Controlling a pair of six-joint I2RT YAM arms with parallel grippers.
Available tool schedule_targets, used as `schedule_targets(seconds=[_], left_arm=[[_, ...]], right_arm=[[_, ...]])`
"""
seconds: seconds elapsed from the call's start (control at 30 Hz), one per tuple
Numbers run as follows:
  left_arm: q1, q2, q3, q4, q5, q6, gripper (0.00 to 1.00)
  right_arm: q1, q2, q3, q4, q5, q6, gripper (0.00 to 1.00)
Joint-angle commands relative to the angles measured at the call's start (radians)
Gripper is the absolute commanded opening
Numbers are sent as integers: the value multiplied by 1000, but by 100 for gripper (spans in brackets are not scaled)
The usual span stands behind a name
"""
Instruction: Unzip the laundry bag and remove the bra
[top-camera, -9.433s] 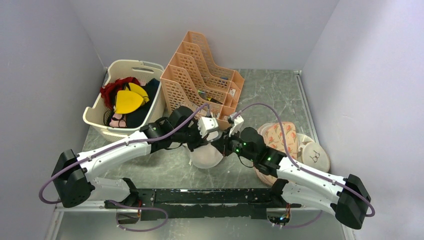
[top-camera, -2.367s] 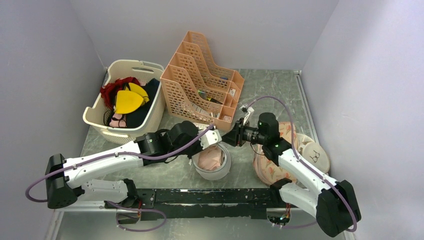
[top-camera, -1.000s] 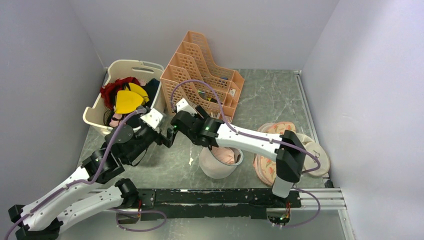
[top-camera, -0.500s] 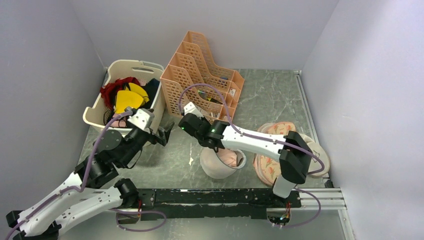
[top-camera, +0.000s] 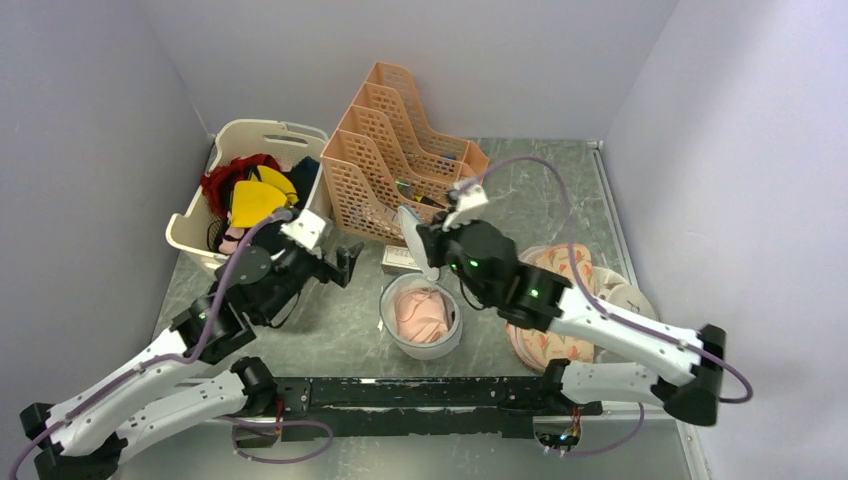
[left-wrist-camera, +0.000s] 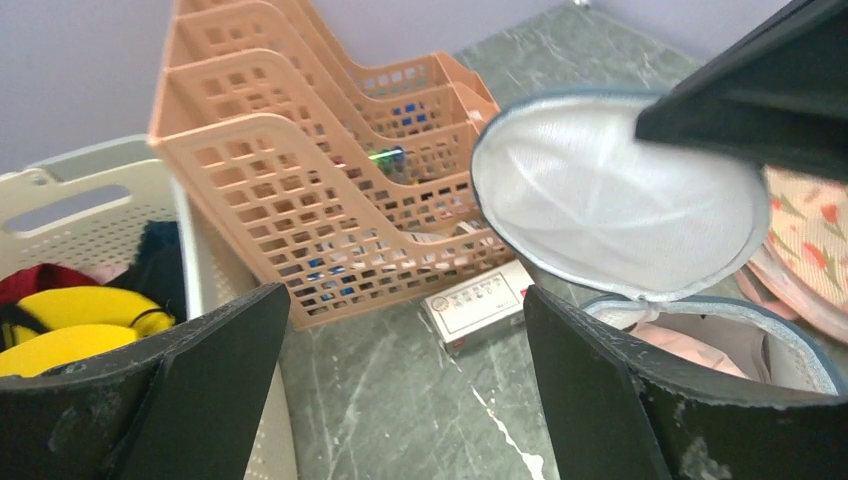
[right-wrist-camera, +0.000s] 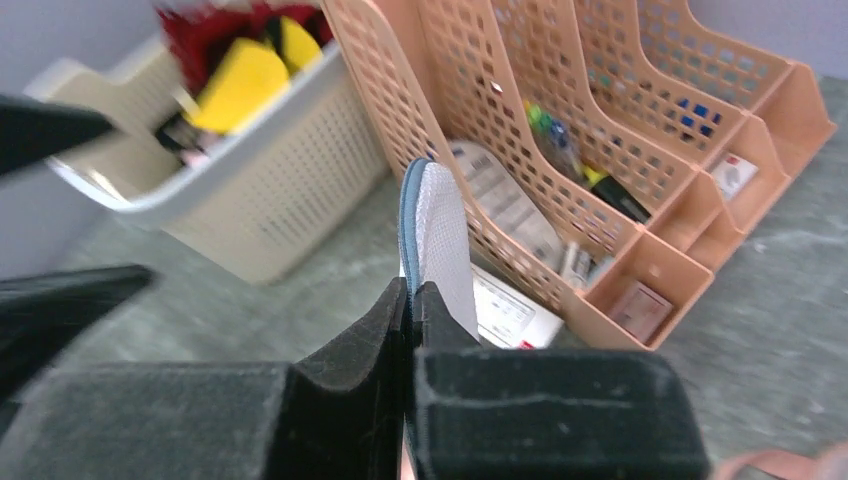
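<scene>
Right gripper (right-wrist-camera: 410, 295) clamps the lid (left-wrist-camera: 615, 195), raised off the laundry bag (top-camera: 425, 347); the bra (top-camera: 422, 312) lies exposed inside. Left gripper (top-camera: 343, 267), spread wide, hovers left of it.

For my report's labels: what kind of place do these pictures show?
Probably a robot test cell staged for laundry chores: plain walls box in the table, two robot arms stand at its near edge, and a laundry basket of clothes sits near a mesh laundry bag.
</scene>
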Motion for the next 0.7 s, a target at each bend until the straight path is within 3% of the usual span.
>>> schedule_targets(seconds=[0.0, 0.17, 0.37, 0.6, 0.67], left_arm=[[3, 92, 36, 11, 113, 1, 100], [9, 334, 122, -83, 287, 5, 97], [31, 538, 175, -148, 534, -11, 99], [69, 754, 236, -226, 625, -42, 94], [73, 795, 249, -242, 628, -45, 86]], right_arm=[[-3, -152, -176, 279, -7, 148, 0], [-5, -302, -351, 425, 50, 276, 0], [-9, -432, -457, 444, 130, 366, 0], [-10, -486, -482, 407, 179, 410, 0], [-9, -492, -483, 388, 195, 418, 0]])
